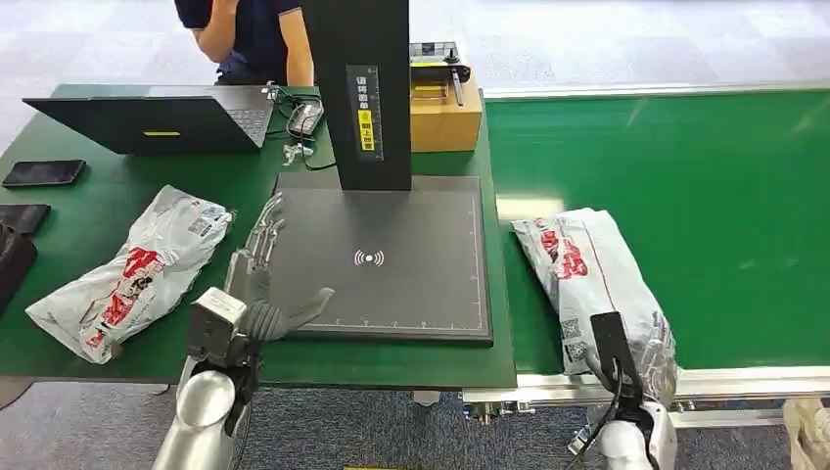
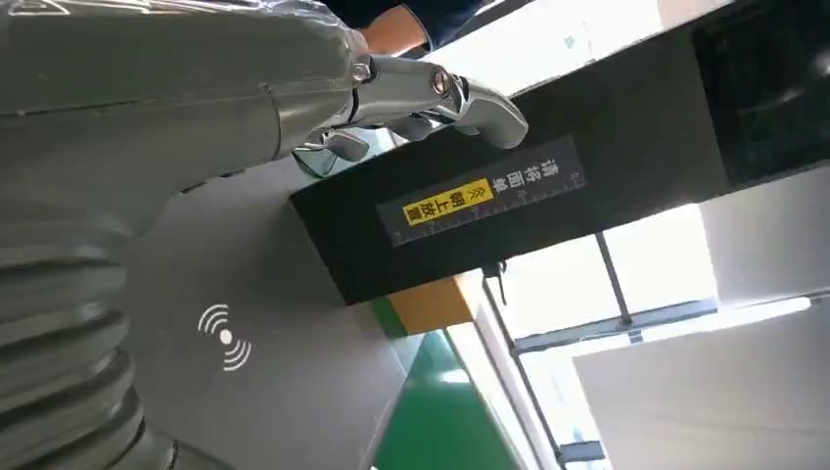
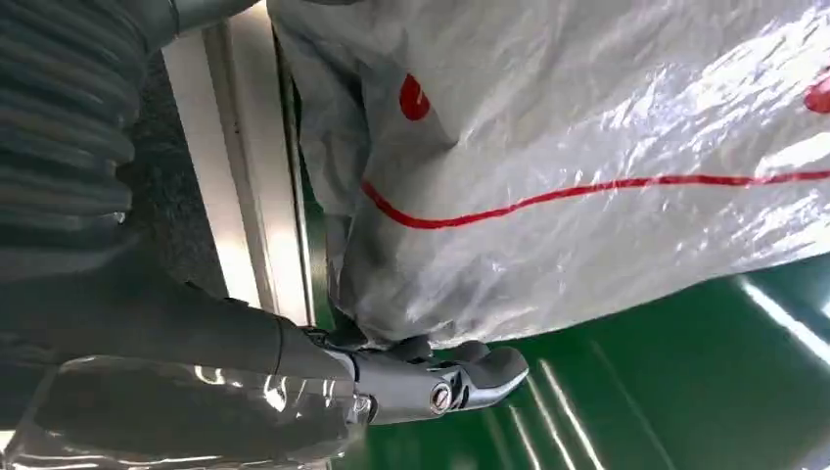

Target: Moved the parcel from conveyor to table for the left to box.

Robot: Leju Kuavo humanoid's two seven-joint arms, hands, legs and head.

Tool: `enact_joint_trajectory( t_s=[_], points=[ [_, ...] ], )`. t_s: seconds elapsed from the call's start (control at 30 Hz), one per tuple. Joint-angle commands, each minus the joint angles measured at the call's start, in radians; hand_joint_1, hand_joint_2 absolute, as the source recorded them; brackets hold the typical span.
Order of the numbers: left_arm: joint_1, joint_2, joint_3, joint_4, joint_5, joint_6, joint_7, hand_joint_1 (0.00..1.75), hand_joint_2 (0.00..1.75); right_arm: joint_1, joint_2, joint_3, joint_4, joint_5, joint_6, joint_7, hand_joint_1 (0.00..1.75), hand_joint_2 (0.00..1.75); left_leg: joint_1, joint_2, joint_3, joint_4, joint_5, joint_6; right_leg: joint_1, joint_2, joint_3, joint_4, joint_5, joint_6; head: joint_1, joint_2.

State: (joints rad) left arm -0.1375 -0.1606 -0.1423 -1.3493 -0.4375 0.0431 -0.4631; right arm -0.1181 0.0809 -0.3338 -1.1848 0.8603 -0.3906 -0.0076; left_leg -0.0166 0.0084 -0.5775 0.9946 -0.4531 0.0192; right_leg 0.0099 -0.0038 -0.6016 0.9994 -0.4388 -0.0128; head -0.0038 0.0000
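Note:
A grey plastic parcel [image 1: 587, 269] with red print lies on the green conveyor belt [image 1: 705, 196], near its front left corner. My right hand [image 1: 651, 357] is at the parcel's near end. In the right wrist view its fingers [image 3: 431, 382] stretch along the parcel's [image 3: 587, 147] lower edge and touch it, just above the belt [image 3: 636, 392]. My left hand [image 1: 262, 294] hovers open, fingers spread, over the left edge of the black scanner pad [image 1: 391, 264]. Its fingers [image 2: 440, 98] point toward the scanner's black column [image 2: 509, 196].
A second grey parcel [image 1: 137, 269] lies on the green table [image 1: 117, 196] left of the pad. A laptop [image 1: 157, 117], a phone [image 1: 44, 172], cables and a cardboard box [image 1: 445, 113] stand at the back. A person [image 1: 250, 34] sits behind the table.

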Motion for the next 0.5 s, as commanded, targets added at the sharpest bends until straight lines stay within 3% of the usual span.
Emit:
enact_joint_trajectory(
  t_s=[0.03, 0.5],
  points=[
    [-0.047, 0.002, 0.028, 0.06, 0.019, 0.006, 0.003, 0.0, 1.75, -0.153, -0.026, 0.005, 0.241, 0.07, 0.015, 0.033, 0.0, 1.75, 0.0, 0.002, 0.004, -0.002, 0.0, -0.003, 0.0, 0.003, 0.004, -0.002, 0.001, 0.002, 0.0, 0.0],
    [-0.047, 0.005, 0.047, 0.075, 0.039, 0.029, 0.006, 0.0, 1.75, -0.242, -0.046, 0.053, 0.376, 0.101, 0.036, 0.029, 0.0, 1.75, 0.0, 0.001, 0.004, -0.002, 0.0, -0.002, 0.0, 0.002, 0.004, -0.002, 0.001, 0.002, 0.0, 0.0]
  ],
)
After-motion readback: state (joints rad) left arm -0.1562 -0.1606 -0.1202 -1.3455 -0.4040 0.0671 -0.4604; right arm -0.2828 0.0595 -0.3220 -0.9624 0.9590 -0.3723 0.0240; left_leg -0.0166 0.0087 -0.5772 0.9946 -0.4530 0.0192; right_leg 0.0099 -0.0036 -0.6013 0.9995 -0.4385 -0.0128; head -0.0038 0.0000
